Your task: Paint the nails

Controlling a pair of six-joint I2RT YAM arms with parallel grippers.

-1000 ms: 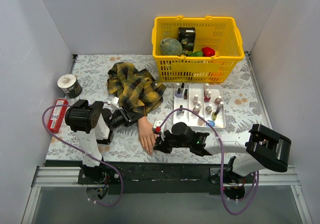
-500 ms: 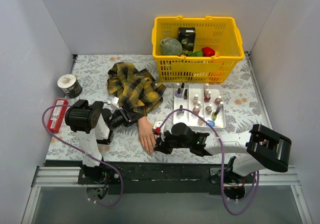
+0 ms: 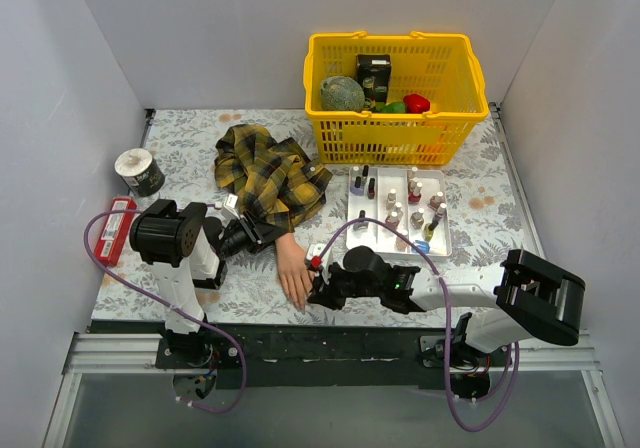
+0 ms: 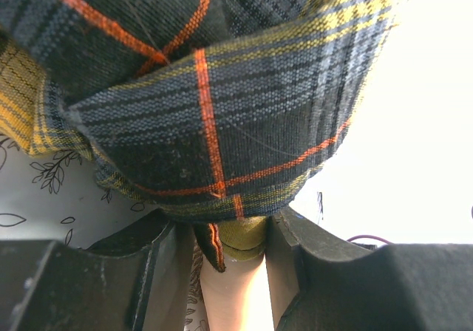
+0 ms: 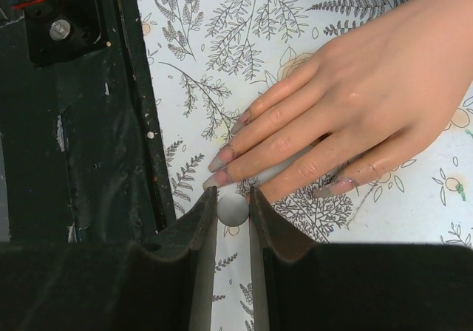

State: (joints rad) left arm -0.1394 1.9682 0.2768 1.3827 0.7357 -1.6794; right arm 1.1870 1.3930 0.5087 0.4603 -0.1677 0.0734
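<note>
The peach mannequin hand (image 3: 295,273) lies palm down near the front edge, its wrist in a yellow-and-black plaid sleeve (image 3: 265,173). My left gripper (image 3: 262,236) is shut on the wrist (image 4: 236,294) just below the sleeve cuff (image 4: 244,239). In the right wrist view the nails (image 5: 220,161) are long and pinkish, and one nail (image 5: 329,190) looks glossy. My right gripper (image 5: 233,198) is shut on a grey round-ended brush handle (image 5: 233,209), right at the fingertips. The handle runs forward between two fingers, and its brush tip is hidden.
A white tray (image 3: 443,240) with several small nail polish bottles stands right of the hand. Behind it is a yellow basket (image 3: 390,138) holding items. A tape roll (image 3: 138,171) and a red object (image 3: 117,230) lie at the left. The black base rail (image 5: 81,161) borders the fingertips.
</note>
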